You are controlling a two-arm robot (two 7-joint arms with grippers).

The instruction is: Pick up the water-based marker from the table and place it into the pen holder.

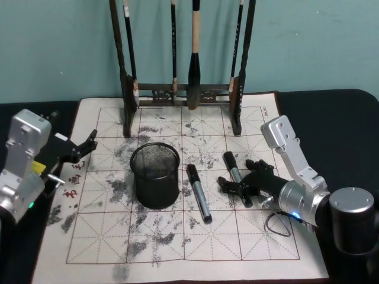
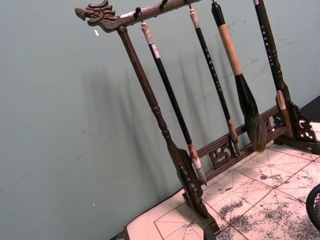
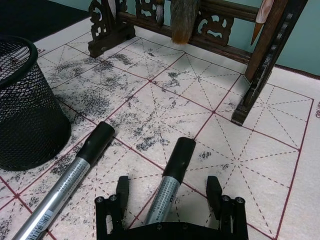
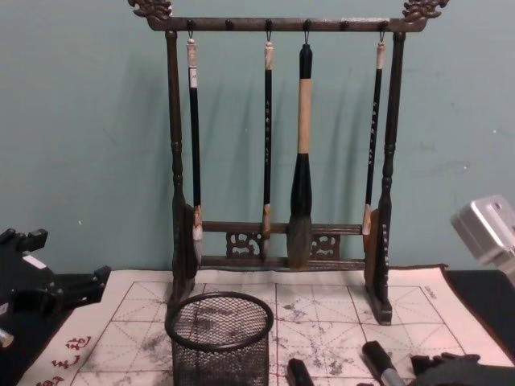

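Note:
Two markers with black caps and silver barrels lie on the ink-stained mat. The longer-looking one (image 1: 199,193) (image 3: 70,182) lies just right of the pen holder (image 1: 155,176) (image 3: 25,105) (image 4: 219,338), a black mesh cup standing upright. The other marker (image 1: 231,165) (image 3: 174,167) lies farther right. My right gripper (image 1: 238,175) (image 3: 167,191) is open and low over the mat, a finger on each side of this marker's barrel, not touching it. My left gripper (image 1: 84,149) is open at the mat's left edge, holding nothing.
A tall dark wooden brush rack (image 1: 183,97) (image 2: 170,145) (image 4: 282,241) with several hanging brushes stands at the mat's back edge. A silver-topped black cylinder (image 1: 352,216) off the mat at the right is part of my right arm. The mat (image 1: 177,248) has bare room toward the front.

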